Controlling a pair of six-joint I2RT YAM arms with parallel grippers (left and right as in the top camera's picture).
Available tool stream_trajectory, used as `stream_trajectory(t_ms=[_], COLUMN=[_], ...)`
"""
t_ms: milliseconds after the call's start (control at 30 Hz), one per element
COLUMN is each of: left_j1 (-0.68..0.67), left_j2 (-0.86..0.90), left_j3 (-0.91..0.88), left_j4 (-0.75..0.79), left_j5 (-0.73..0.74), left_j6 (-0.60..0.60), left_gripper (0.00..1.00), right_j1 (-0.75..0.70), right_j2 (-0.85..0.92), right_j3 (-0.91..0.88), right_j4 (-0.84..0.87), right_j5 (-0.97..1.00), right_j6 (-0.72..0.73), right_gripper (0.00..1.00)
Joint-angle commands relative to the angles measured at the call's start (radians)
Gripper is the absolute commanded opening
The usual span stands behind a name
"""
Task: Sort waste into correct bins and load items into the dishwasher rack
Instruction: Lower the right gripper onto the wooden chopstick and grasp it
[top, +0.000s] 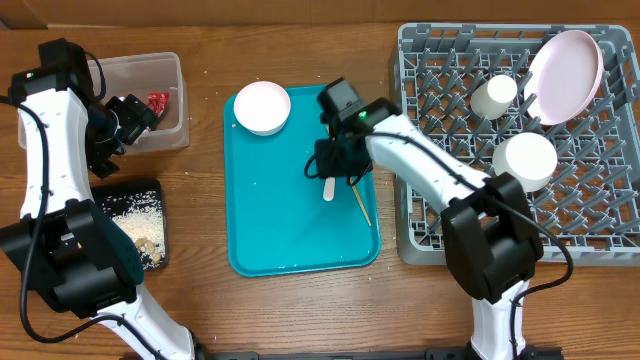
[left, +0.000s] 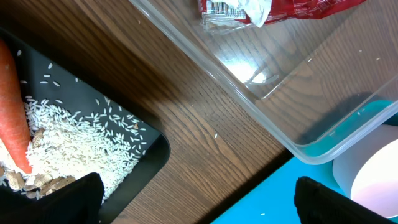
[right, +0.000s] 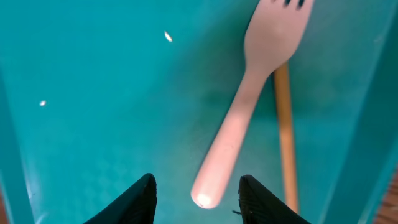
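At the far left, toward the back of the bench (top: 200, 180), we see the clear tub (top: 172, 70) with the red wrapper (top: 157, 101) lying inside it. The left end effector (left: 198, 186) hangs over the bare wood between the tub and the black tray (left: 146, 165). Its fingers (left: 74, 199) are spread wide with nothing between them. In the black tray we find the loose rice scraps (left: 74, 137), and the orange carrot (left: 12, 106) rests among them toward one side.

Next comes the teal serving tray (top: 290, 240), with a small white bowl (top: 262, 107) in its back left corner. The right end effector (right: 197, 180) sits low over this tray with its jaws apart. The handle end of the white fork (right: 249, 93) lies between the fingertips, with a gap on either side. The fork lies flat on the teal surface, and the wooden stick (right: 285, 130) lies just beside it. The stick passes under the fork's head.

At the far right stands the grey dishwasher rack (top: 440, 230). In it we see the white cup (top: 494, 95) near the back, a second white bowl (top: 524, 160) closer to the middle, and the large plate (top: 565, 75) leaning in the back right corner.
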Motion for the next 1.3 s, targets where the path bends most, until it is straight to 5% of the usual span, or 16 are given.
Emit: stream_trajectory(t_ms=[0, 1000, 1267], left_j1=[-0.002, -0.002, -0.002], left_j2=[-0.006, -0.006, -0.006], left_j3=[0.003, 0.003, 0.003], left_j4=[-0.003, -0.003, -0.003], left_j5=[0.007, 0.007, 0.007], left_j6=[-0.02, -0.02, -0.02], left_gripper=[1.0, 1.0, 1.0], right_j1=[0.033, 0.039, 0.063], right_j2=[-0.002, 0.151, 0.2], right_j3=[-0.03, -0.051, -0.051], right_j4=[0.039, 0.195, 0.179], right_j5=[0.106, 0.262, 0.261], right_j6=[0.094, 0.162, 0.182], right_gripper=[0.46, 0.45, 0.04])
